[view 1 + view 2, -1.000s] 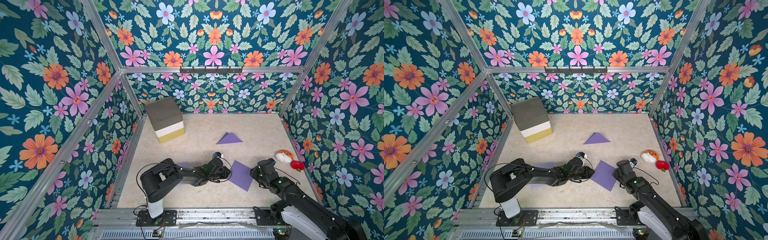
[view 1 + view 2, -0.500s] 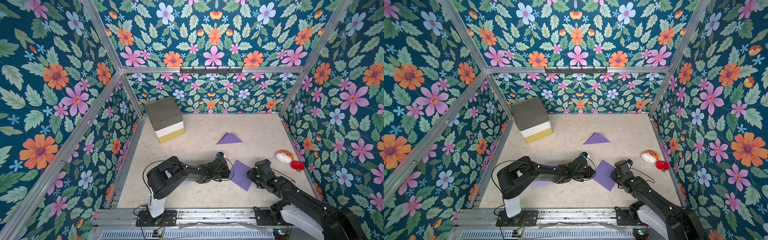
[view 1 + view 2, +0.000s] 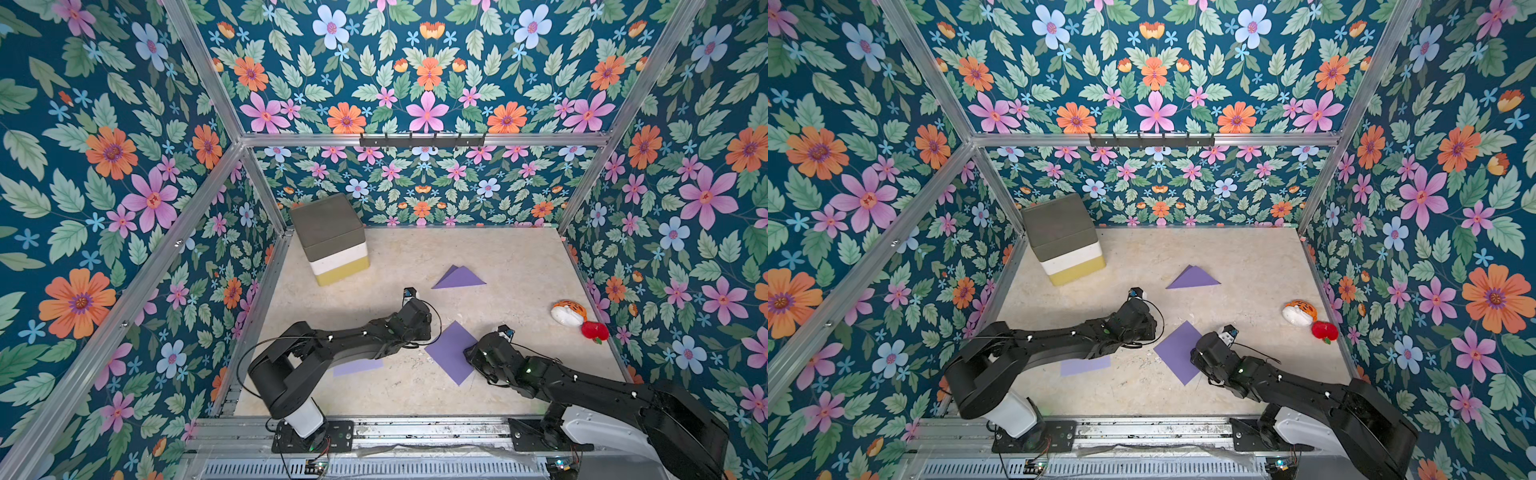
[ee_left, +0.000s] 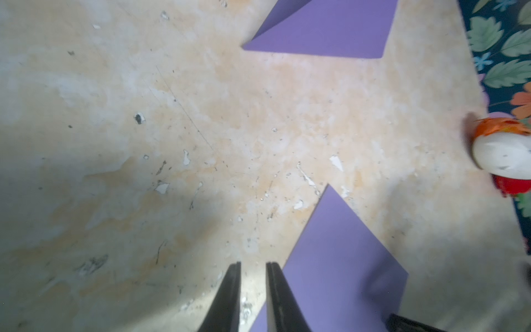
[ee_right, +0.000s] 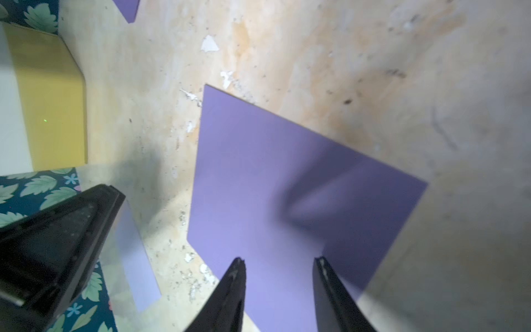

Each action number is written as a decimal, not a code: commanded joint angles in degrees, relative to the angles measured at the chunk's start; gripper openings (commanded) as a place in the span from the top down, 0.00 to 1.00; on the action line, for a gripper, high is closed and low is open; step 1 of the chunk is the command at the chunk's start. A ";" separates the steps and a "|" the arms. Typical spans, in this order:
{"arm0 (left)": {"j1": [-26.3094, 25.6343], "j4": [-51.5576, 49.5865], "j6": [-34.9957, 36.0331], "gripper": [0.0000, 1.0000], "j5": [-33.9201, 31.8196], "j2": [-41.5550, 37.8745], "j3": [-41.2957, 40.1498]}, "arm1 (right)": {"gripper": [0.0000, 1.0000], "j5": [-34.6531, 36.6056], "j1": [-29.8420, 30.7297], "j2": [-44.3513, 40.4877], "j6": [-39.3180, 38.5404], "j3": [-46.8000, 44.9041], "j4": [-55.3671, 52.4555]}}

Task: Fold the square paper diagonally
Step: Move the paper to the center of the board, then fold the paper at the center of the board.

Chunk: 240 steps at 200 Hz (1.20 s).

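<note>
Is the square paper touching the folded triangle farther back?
Apart. Both top views show a strip of bare table between the square paper and the folded triangle.

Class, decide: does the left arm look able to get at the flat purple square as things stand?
Probably yes: the left pincer sits right beside the purple square, its tips slightly apart, with nothing lying between them.

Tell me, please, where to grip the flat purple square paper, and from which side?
Grip the square paper at the corner tip pointing toward the right arm, coming low from that side. The sheet lies flat on the table, no edge raised, so a corner is probably easiest to lift. The right gripper hangs open over that corner.
</note>
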 commanded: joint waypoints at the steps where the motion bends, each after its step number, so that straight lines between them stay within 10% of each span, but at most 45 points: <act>1: 0.22 -2.33 -2.30 0.80 -2.49 -4.74 -3.30 | 0.58 4.61 3.04 2.84 9.77 3.31 1.64; 76: -1.02 10.74 -6.97 0.92 11.44 -4.14 -8.59 | 0.52 8.26 2.35 0.24 -9.03 11.37 -18.21; 142: -3.16 12.15 -8.52 0.96 11.31 2.90 -7.41 | 0.57 -2.95 -12.28 -6.84 -20.62 4.28 -18.18; 240: -3.75 7.35 -7.59 0.97 7.35 4.16 -9.20 | 0.59 -3.70 -13.89 0.53 -25.26 5.96 -17.56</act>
